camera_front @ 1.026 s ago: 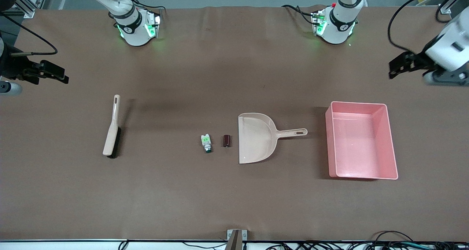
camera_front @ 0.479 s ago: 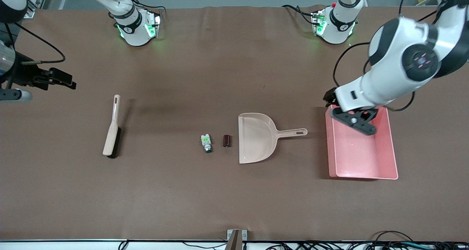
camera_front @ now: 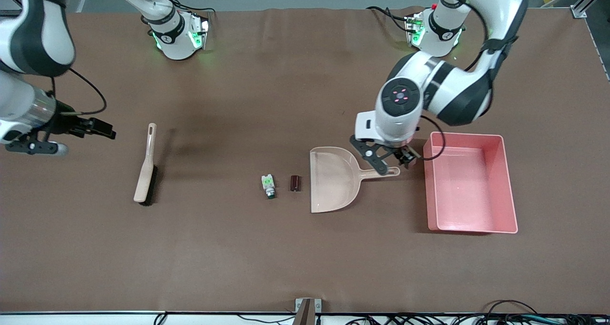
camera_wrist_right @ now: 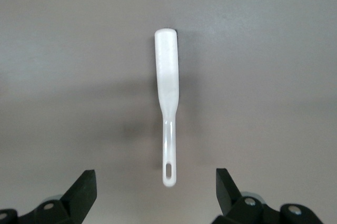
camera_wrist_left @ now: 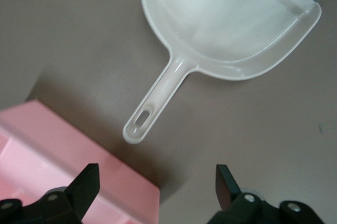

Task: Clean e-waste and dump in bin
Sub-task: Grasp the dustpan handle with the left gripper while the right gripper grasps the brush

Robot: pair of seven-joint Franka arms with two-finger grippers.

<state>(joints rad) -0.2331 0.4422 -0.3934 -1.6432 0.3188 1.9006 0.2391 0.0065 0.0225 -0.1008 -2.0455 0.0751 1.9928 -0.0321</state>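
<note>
The left gripper (camera_front: 390,162) hung over the dustpan's handle (camera_front: 380,173), fingers spread wide and holding nothing, the pink bin (camera_front: 510,191) just beside it at three o'clock. The right gripper (camera_front: 95,126) hovered, also spread and empty, at about ten o'clock from the brush (camera_front: 145,168), near the right arm's end of the worktop (camera_front: 238,258).

The e-waste, a white-and-green component (camera_front: 269,186) and a maroon-brown cylinder (camera_front: 295,182), lay at nine o'clock from the dustpan (camera_front: 333,178) mouth, the cylinder just beside the lip. Both looked light, rigid and prone to roll or skitter, so sweeping seemed wiser than pinching. The dustpan seemed stiff, light plastic, best taken across its slim handle; the brush likewise by its handle.

Against a second earlier, the left gripper had swung from the worktop's edge across the bin to the handle, and the right had edged toward the brush. Nothing on the worktop had shifted.
</note>
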